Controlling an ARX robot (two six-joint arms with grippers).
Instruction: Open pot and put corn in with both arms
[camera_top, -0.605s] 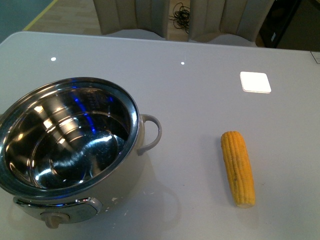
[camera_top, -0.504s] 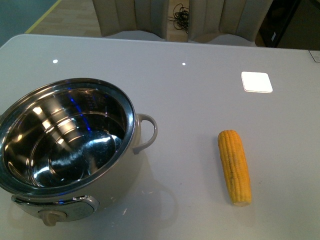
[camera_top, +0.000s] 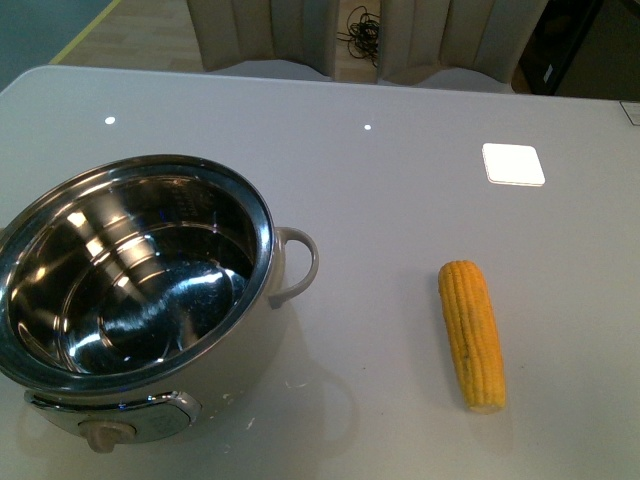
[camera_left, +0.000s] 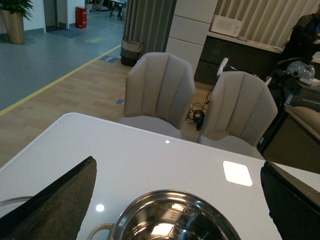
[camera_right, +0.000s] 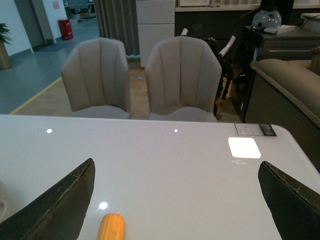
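The pot (camera_top: 140, 300) stands lidless at the table's front left, shiny steel inside, with a cream side handle (camera_top: 298, 265) and a beige knob (camera_top: 105, 435) on its steel front panel. The yellow corn (camera_top: 472, 333) lies on the table to its right, lengthwise away from me. Neither arm shows in the front view. My left gripper (camera_left: 180, 200) is open and level, high over the table, with the pot (camera_left: 175, 220) ahead and well below it. My right gripper (camera_right: 175, 200) is open, with the corn well below it on the table.
The white table (camera_top: 400, 200) has a bright square light reflection (camera_top: 513, 164) at the back right. Two beige chairs (camera_right: 140, 75) stand behind the far edge. A card (camera_right: 255, 129) lies near the far right corner.
The front view shifted slightly; the pot and corn appear a few pixels displaced. The blue reflections inside the pot have faded. Nothing was grasped or released.
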